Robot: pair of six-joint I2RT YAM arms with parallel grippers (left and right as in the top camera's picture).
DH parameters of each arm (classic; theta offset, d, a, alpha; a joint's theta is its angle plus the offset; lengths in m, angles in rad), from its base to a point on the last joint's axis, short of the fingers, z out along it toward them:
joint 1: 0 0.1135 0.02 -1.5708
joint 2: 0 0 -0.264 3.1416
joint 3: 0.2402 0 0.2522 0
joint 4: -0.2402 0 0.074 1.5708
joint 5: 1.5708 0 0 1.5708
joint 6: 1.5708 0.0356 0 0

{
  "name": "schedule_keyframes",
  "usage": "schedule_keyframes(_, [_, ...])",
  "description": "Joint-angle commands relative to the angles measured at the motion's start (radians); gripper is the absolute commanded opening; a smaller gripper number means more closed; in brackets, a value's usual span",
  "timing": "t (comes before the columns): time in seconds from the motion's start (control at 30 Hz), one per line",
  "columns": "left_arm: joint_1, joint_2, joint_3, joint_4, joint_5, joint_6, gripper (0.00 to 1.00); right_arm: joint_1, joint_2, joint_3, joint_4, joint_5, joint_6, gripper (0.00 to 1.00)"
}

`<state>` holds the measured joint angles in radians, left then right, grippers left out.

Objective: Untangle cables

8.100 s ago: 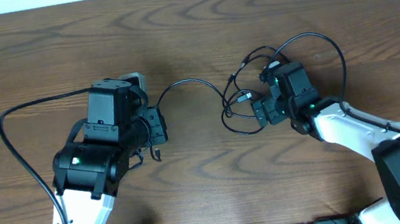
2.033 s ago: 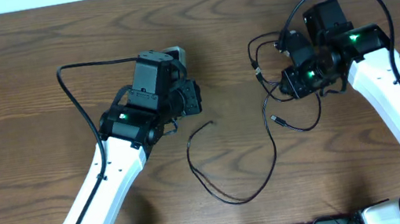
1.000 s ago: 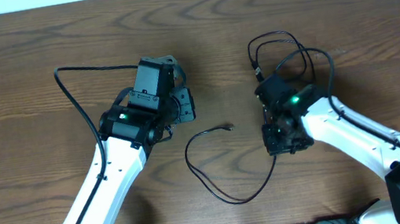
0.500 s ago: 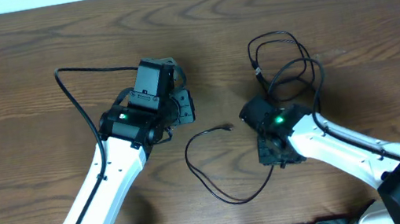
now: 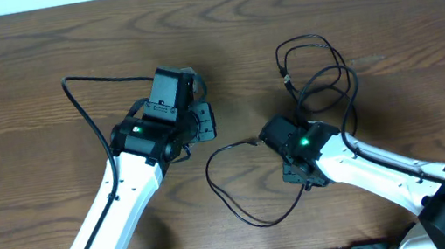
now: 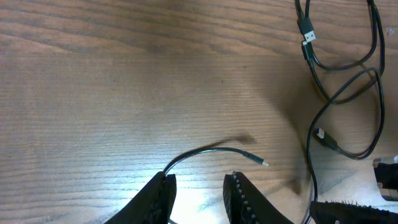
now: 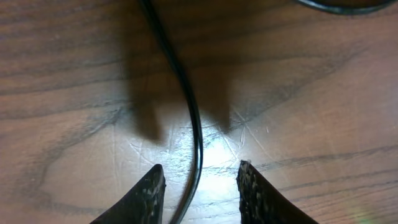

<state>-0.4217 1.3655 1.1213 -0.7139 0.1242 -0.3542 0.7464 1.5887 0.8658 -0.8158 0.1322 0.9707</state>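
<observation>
The jaws of the right gripper (image 7: 200, 167) are held apart. A thin black cord (image 7: 189, 93) is seen running lengthwise between its two dark ridged fingers (image 7: 146, 194), close to neither and clamped by neither. The jaws of the left gripper (image 6: 200, 177) are likewise parted, and nothing is held between them. From overhead, this cord is seen laid in an open loop on the brown wooden table (image 5: 19, 66), at the middle of the near half. One end is placed under the right gripper, and from there the cord is curved down, round to the left and back up. It is finished in a small plug (image 6: 264, 163), which is pointed towards the right arm. In the left wrist view the upper arc of the loop is shown just ahead of the left fingertips, with its start hidden behind one of them. A second thin black cord (image 5: 303, 39) is laid in overlapping loops farther back on the right, well apart from the left gripper. Two of its plug ends are shown in the left wrist view. Its lower run is hidden behind the white right arm (image 5: 390, 179), so whether the two cords are touching cannot be told.
</observation>
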Motion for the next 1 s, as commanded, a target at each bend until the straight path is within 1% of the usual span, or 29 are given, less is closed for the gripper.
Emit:
schedule_keyframes(0.0, [0.000,-0.026,-0.005,-0.004,-0.028,0.029,0.31,0.009,0.002,-0.027,0.006,0.042,0.049,0.36])
schedule_keyframes(0.1, [0.000,-0.042,-0.005,-0.004,-0.032,0.028,0.31,0.010,0.002,-0.057,0.032,0.042,0.055,0.36])
schedule_keyframes(0.33, [0.000,-0.079,-0.005,-0.004,-0.032,0.032,0.31,0.010,0.002,-0.079,0.053,0.042,0.069,0.33])
schedule_keyframes(0.43, [0.000,-0.089,-0.005,-0.005,-0.032,0.032,0.31,0.012,0.002,-0.080,0.065,0.042,0.069,0.32])
schedule_keyframes(0.5, [0.000,-0.093,-0.005,-0.004,-0.032,0.032,0.31,0.013,0.002,-0.084,0.080,0.042,0.069,0.29])
schedule_keyframes(0.8, [0.000,-0.094,-0.005,-0.031,-0.032,0.032,0.31,0.015,0.002,-0.131,0.146,0.034,0.072,0.29])
schedule_keyframes(0.83, [0.000,-0.094,-0.005,-0.032,-0.032,0.032,0.31,0.015,0.002,-0.134,0.147,0.034,0.072,0.27])
schedule_keyframes(0.9, [0.000,-0.094,-0.005,-0.033,-0.032,0.032,0.31,0.014,0.002,-0.136,0.147,0.034,0.072,0.16])
schedule_keyframes(0.97, [0.000,-0.094,-0.005,-0.034,-0.032,0.032,0.31,0.015,0.002,-0.136,0.150,0.034,0.072,0.10])
